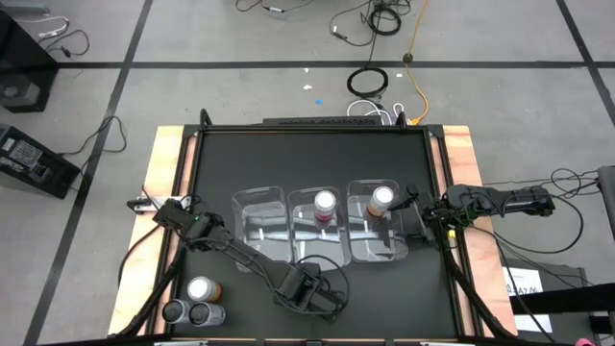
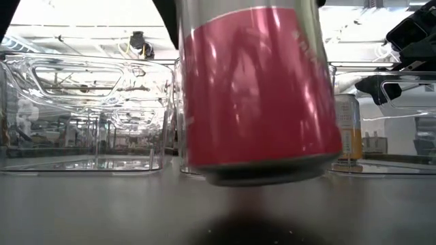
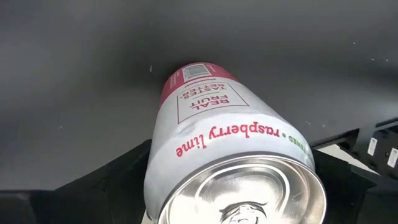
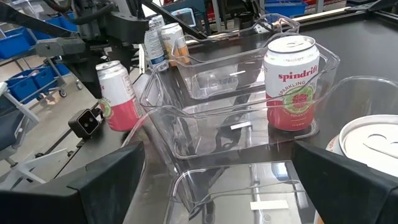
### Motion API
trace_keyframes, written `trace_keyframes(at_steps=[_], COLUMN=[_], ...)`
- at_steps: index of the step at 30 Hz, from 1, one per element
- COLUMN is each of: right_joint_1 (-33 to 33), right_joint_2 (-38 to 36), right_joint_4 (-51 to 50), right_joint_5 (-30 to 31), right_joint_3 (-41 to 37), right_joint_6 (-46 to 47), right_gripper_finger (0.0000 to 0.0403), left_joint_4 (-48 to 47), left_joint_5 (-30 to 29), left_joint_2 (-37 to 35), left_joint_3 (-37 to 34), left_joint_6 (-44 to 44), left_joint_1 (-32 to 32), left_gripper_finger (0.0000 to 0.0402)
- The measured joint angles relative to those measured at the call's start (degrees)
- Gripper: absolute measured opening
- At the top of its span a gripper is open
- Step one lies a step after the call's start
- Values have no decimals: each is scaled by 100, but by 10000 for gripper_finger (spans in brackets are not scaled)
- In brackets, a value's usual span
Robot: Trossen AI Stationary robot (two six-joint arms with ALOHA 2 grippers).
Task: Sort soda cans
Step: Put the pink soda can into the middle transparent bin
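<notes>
Low and central in the high view, at the left hand (image 1: 309, 286): clenched round a held red-pink can (image 3: 230, 149), covered from above by the hand itself. Seen plainly in the low view, filling the middle of the frame, tilted, base just clear of the worktop (image 1: 288, 154) over its own shadow, top cut off by the upper edge. In the left wrist view, silver lid cropped at the bottom edge. Left arm stretched on a slant from the left edge of the worktop down towards the lower centre. At the right edge, beside the right bin (image 1: 380, 248): right hand (image 1: 420, 216), released, fingers wide apart, arm reaching in level from the right. Inside the right bin, upright, an orange can (image 1: 382, 200), cut off in the right wrist view. In the middle bin (image 1: 317, 245), a second red-pink can (image 1: 325, 204), upright. Left bin (image 1: 258, 223) beside these. In the lower left corner, clustered close: another orange can (image 1: 202, 288) and two silver cans (image 1: 190, 312).
</notes>
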Motion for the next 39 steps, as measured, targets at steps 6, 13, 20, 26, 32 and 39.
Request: trace_keyframes(at_steps=[6, 13, 20, 26, 32, 39], right_joint_1=[1, 2, 2, 1, 1, 2], right_joint_2=[2, 2, 4, 5, 7, 7], right_joint_4=[-4, -13, -9, -4, 4, 4], right_joint_5=[-81, -118, -125, -123, -107, -103], right_joint_3=[0, 0, 0, 0, 0, 0], right_joint_6=[22, 24, 42, 79, 350, 686], right_gripper_finger=[398, 398, 398, 398, 398, 398], left_joint_4=[-30, -242, -796, -1632, -1730, -2175], left_joint_5=[0, -38, -617, -1054, -748, -566], left_joint_2=[-53, -585, -1234, -1665, -1695, -1665], left_joint_3=[181, 185, 190, 190, 194, 93], left_joint_6=[115, 525, 1122, 2244, 4345, 5072], left_joint_1=[9, 24, 146, 702, 1633, 2289], left_gripper_finger=[333, 334, 334, 334, 334, 334])
